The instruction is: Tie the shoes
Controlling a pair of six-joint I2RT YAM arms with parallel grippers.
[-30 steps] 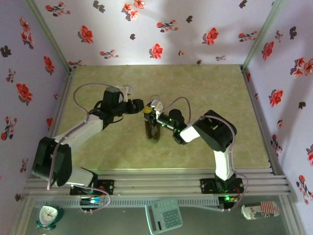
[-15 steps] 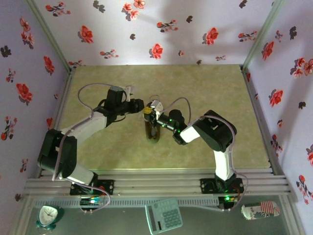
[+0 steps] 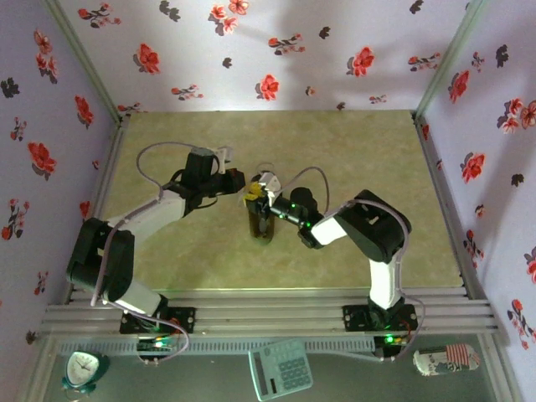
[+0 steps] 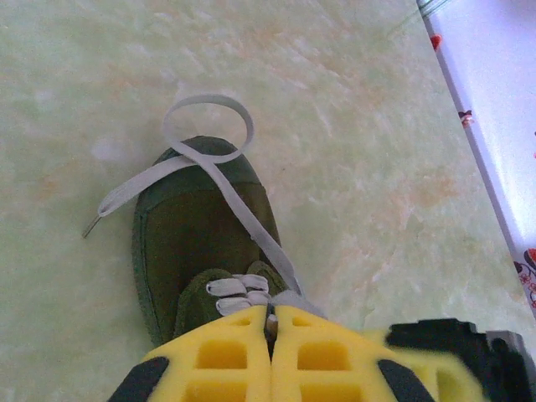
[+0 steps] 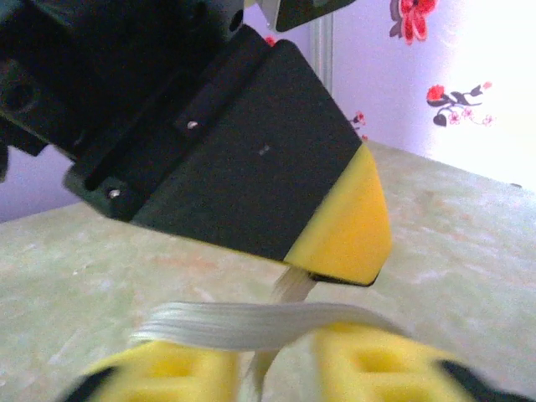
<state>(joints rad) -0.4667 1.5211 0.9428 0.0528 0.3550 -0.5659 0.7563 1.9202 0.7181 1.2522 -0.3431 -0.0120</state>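
White lace (image 4: 244,211) sits pinched between closed left jaws, right jaws parted.

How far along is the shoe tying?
Done: no knot visible; the white lace lies loose, one open loop across the shoe toe. In hand: left gripper shut on the lace by the tongue; right gripper open beside it. Left: the knot and bow.

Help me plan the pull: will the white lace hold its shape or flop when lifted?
Likely floppy: the lace is a flat thin band, curled in a loose loop over the toe of the shoe. Probably very light, so it should follow the left gripper pinching it. The shoe looks small beside the gripper, so a hard tug might drag it.
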